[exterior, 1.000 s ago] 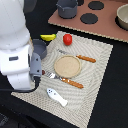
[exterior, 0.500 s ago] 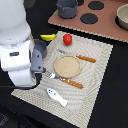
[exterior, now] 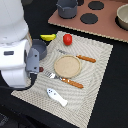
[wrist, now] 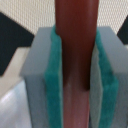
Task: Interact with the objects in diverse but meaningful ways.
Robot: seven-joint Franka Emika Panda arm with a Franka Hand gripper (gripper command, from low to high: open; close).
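Note:
In the wrist view my gripper (wrist: 75, 65) is shut on a red-brown handle (wrist: 75, 25), held between the green pads (wrist: 50, 70). In the exterior view my arm (exterior: 17, 50) stands over the mat's left edge. The grey frying pan (exterior: 39, 48) shows right beside it, with its handle hidden behind the arm. A yellow banana lies just off the mat. On the mat lie a red tomato (exterior: 67, 39), a white fish-shaped piece (exterior: 56, 96), a brown-handled fork (exterior: 66, 80) and a brown-handled knife (exterior: 82, 58).
A tan round plate (exterior: 67, 66) sits mid-mat on the striped placemat (exterior: 97, 75). A toy stove board (exterior: 102, 22) at the back carries a grey pot (exterior: 66, 7) and a bowl (exterior: 122, 17). The tabletop around is black.

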